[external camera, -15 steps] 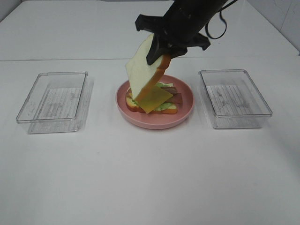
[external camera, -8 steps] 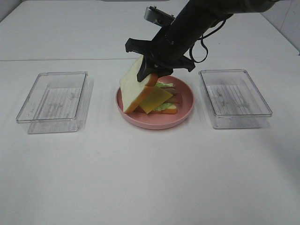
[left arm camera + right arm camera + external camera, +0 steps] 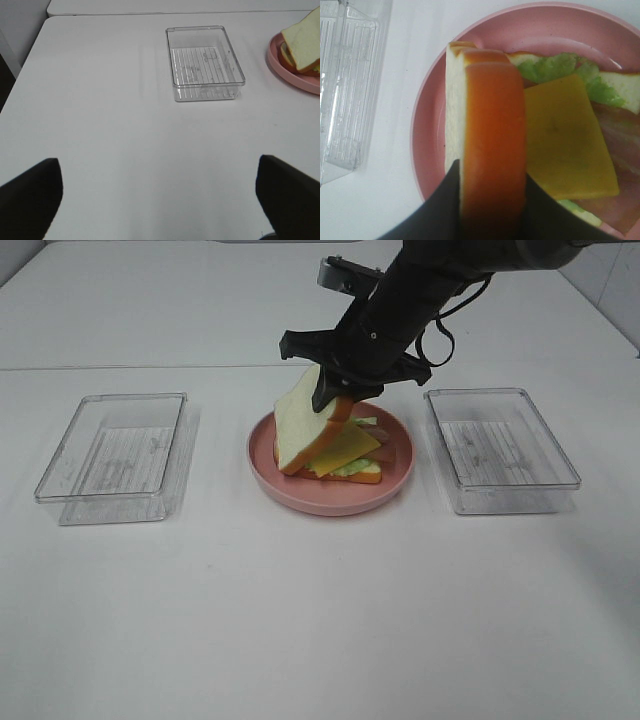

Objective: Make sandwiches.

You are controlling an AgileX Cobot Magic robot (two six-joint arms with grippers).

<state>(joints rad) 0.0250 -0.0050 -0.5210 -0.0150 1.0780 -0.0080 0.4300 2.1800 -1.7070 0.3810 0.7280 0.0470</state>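
Sandwiches stack (image 3: 345,452) sits on the pink plate (image 3: 300,495). Right gripper (image 3: 335,390) pinches the top bread slice (image 3: 308,425), tilted steeply, lower edge down. Dropped like that, it'd probably settle flat on the stack. Left gripper (image 3: 160,200) idles, spread wide.

bottom bread slice (image 3: 365,476) seemingly mostly covered

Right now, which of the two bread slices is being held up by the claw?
The top bread slice, tilted and pinched at its crust by the right gripper; the bottom slice lies flat on the pink plate.
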